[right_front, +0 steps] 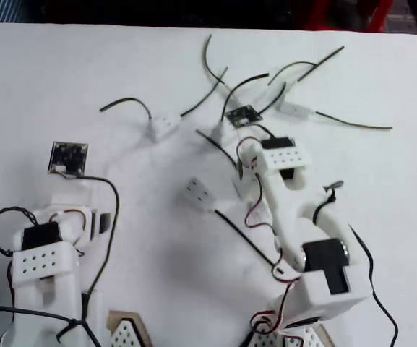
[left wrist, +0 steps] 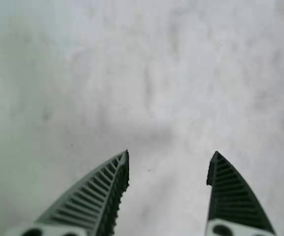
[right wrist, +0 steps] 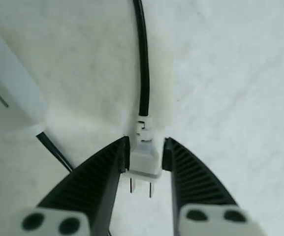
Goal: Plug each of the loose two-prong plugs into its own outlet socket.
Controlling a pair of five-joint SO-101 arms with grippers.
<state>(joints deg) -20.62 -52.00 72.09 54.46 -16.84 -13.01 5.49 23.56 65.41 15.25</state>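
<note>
The right jaws gripped a plug [right wrist: 144, 158] by its body near the middle of the surface [right_front: 63, 79], a socket [right wrist: 9, 98] close by. The left jaws hung released toward the near left corner.

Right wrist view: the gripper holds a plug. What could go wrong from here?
1. The right gripper pinches the plug only at its very end, so the plug may twist or slip when it is pushed.
2. The prongs point back toward the wrist, not toward the outlet socket lying beside. Unless the plug is turned, they would likely miss the slots.
3. The socket seems to lie unfixed on the table, so it might slide away.
</note>
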